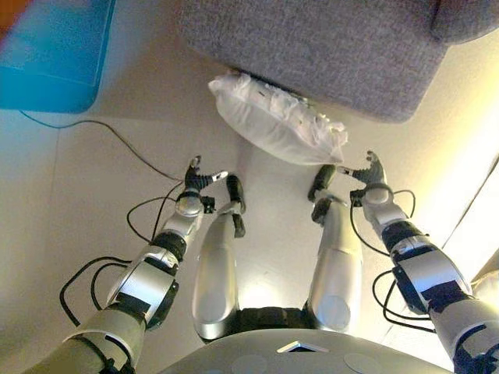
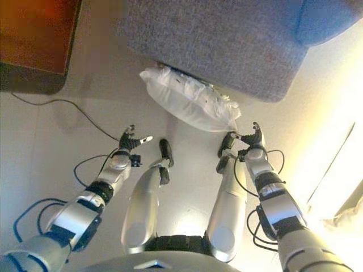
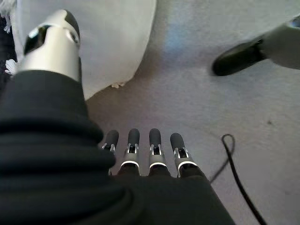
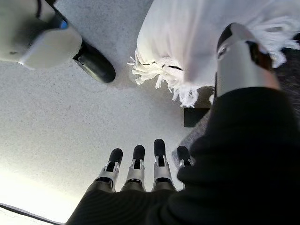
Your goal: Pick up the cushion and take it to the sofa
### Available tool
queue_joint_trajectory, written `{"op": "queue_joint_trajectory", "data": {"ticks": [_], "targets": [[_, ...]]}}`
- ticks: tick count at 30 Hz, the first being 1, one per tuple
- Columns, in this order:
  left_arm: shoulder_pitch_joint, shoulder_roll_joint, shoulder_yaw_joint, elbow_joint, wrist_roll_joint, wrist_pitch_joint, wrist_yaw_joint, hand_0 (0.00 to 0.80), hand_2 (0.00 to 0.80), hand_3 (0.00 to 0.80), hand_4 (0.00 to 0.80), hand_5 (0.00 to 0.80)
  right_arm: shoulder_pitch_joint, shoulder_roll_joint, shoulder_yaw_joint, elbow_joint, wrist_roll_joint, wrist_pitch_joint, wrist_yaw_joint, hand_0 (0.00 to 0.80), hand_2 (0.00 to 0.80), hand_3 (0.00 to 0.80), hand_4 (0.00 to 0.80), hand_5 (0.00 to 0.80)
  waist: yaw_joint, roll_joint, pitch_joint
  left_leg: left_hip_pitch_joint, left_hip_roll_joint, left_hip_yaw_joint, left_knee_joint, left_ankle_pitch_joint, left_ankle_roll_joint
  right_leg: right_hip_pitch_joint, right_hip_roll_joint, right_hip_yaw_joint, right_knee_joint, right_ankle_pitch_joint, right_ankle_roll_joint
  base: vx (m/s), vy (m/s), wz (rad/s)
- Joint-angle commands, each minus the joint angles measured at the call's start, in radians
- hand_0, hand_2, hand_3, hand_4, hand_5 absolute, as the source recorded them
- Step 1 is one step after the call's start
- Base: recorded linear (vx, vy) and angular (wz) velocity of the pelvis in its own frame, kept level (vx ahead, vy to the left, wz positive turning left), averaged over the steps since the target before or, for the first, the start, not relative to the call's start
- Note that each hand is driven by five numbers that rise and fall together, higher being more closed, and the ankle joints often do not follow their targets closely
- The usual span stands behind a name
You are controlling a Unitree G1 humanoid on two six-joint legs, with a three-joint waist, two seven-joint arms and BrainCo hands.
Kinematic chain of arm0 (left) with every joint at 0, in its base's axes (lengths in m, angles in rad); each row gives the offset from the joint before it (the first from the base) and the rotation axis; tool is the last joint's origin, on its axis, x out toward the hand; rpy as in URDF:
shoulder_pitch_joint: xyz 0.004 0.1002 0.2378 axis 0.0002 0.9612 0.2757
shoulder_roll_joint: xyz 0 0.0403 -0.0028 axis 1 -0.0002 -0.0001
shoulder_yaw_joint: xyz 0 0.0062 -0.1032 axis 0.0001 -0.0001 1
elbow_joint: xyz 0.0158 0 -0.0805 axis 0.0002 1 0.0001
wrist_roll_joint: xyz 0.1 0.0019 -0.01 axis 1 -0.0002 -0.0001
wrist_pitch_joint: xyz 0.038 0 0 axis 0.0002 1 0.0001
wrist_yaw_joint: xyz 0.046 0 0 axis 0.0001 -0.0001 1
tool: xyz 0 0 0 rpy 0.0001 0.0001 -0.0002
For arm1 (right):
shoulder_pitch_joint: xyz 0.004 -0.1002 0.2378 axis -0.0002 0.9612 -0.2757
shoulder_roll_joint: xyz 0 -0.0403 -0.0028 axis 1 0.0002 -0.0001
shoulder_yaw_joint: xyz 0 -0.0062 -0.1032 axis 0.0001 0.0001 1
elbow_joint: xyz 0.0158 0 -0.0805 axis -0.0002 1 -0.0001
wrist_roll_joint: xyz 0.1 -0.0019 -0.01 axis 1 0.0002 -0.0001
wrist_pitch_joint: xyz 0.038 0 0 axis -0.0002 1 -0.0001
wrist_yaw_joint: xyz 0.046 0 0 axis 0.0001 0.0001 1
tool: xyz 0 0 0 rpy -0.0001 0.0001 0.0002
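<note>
A white cushion (image 1: 277, 118) with fringed edges lies on the floor against the front of the grey sofa (image 1: 327, 47). It also shows in the left wrist view (image 3: 108, 42) and the right wrist view (image 4: 197, 42). My left hand (image 1: 199, 178) hangs open to the lower left of the cushion, clear of it. My right hand (image 1: 368, 173) is open just past the cushion's right corner, not touching it. Both hands hold nothing.
A reddish-brown box (image 1: 51, 54) stands at the far left on the pale floor. A dark cable (image 1: 109, 132) runs across the floor from the box toward my left arm. A wall edge or skirting (image 1: 475, 202) runs along the right.
</note>
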Motion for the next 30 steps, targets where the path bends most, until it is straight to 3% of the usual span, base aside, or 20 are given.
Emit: {"op": "queue_joint_trajectory", "data": {"ticks": [1,7,11,15,19,20,21,23,24,30], "targets": [[0.002,0.073,0.002,-0.052,-0.03,-0.016,0.046,0.0,0.0,0.0,0.0,0.0,-0.021,-0.066,0.055,-0.062,0.013,-0.011,-0.032,0.0,0.0,0.0,0.0,0.0,-0.034,0.011,0.002,-0.056,0.068,-0.072,0.162,-0.154,-0.011,-0.126,-0.083,0.17,-0.16,0.225,0.19,-0.107,0.073,-0.08],[-0.054,0.107,-0.006,-0.07,-0.058,-0.046,0.084,0.0,0.0,0.0,0.0,0.0,-0.107,-0.114,0.082,-0.081,-0.011,0.0,-0.045,0.0,0.0,0.0,0.0,0.0,-0.047,0.021,0.002,-0.25,0.104,-0.049,0.297,-0.17,-0.009,-0.277,-0.07,0.203,-0.078,0.203,0.187,-0.097,0.091,-0.06],[-0.064,0.121,-0.011,-0.081,-0.067,-0.065,0.112,0.0,0.0,0.0,0.0,0.0,-0.14,-0.141,0.104,-0.084,-0.058,-0.006,-0.06,0.0,0.0,0.0,0.0,0.0,-0.038,0.03,0.002,-0.301,0.134,-0.045,0.347,-0.196,-0.014,-0.307,-0.064,0.2,-0.048,0.168,0.189,0.008,0.073,-0.13],[-0.105,0.154,-0.034,-0.104,0.018,-0.093,0.213,0.0,0.0,0.0,0.0,0.0,-0.209,-0.186,0.16,-0.113,-0.136,0.02,-0.065,0.0,0.0,0.0,0.0,0.0,-0.037,0.031,0.002,-0.379,0.149,-0.046,0.388,-0.189,-0.018,-0.342,-0.051,0.199,-0.047,0.163,0.183,-0.028,0.063,-0.11],[-0.182,0.192,-0.069,-0.101,0.084,-0.022,0.233,0.0,0.0,0.0,0.0,0.0,-0.295,-0.208,0.216,-0.092,-0.136,0.052,-0.021,0.0,0.0,0.0,0.0,0.0,-0.034,0.03,0.002,-0.442,0.161,-0.051,0.424,-0.183,-0.021,-0.371,-0.044,0.198,-0.043,0.158,0.176,-0.021,0.057,-0.08],[-0.227,0.259,-0.086,-0.075,0.107,0.012,0.24,0.0,0.0,0.0,0.0,0.0,-0.32,-0.225,0.241,-0.088,-0.142,0.059,-0.007,0.0,0.0,0.0,0.0,0.0,-0.039,0.037,0.002,-0.453,0.163,-0.05,0.416,-0.169,-0.026,-0.382,-0.039,0.199,-0.039,0.158,0.176,0.012,0.161,-0.07],[-0.274,0.319,-0.089,-0.044,0.038,0.014,0.16,0.0,0.0,0.0,0.0,0.0,-0.347,-0.25,0.263,-0.089,-0.137,0.07,0.016,0.0,0.0,0.0,0.0,0.0,-0.045,0.045,0.002,-0.451,0.166,-0.04,0.409,-0.158,-0.031,-0.388,-0.038,0.203,-0.037,0.158,0.176,0.032,0.207,-0.07],[-0.355,0.371,-0.106,-0.001,-0.041,0.037,0.073,0.0,0.0,0.0,0.0,0.0,-0.4,-0.293,0.294,-0.081,-0.141,0.08,0.06,0.0,0.0,0.0,0.0,0.0,-0.05,0.06,0.002,-0.468,0.176,-0.019,0.433,-0.159,-0.03,-0.405,-0.036,0.218,-0.037,0.156,0.172,0.026,0.129,-0.15],[-0.366,0.367,-0.106,0.012,-0.169,0.016,-0.043,0.0,0.0,0.0,0.0,0.0,-0.414,-0.291,0.305,-0.069,-0.146,0.073,0.06,0.0,0.0,0.0,0.0,0.0,-0.049,0.059,0.002,-0.482,0.179,-0.02,0.441,-0.161,-0.027,-0.41,-0.035,0.218,-0.034,0.152,0.17,-0.007,0.006,-0.28],[-0.387,0.282,-0.13,0.042,-0.074,-0.021,0.084,0.0,0.0,0.0,0.0,0.0,-0.469,-0.243,0.326,-0.033,-0.128,0.04,0.016,0.0,0.0,0.0,0.0,0.0,-0.044,0.035,0.002,-0.583,0.179,-0.049,0.498,-0.176,-0.015,-0.468,-0.015,0.212,-0.021,0.147,0.157,-0.013,-0.031,-0.08]]}}
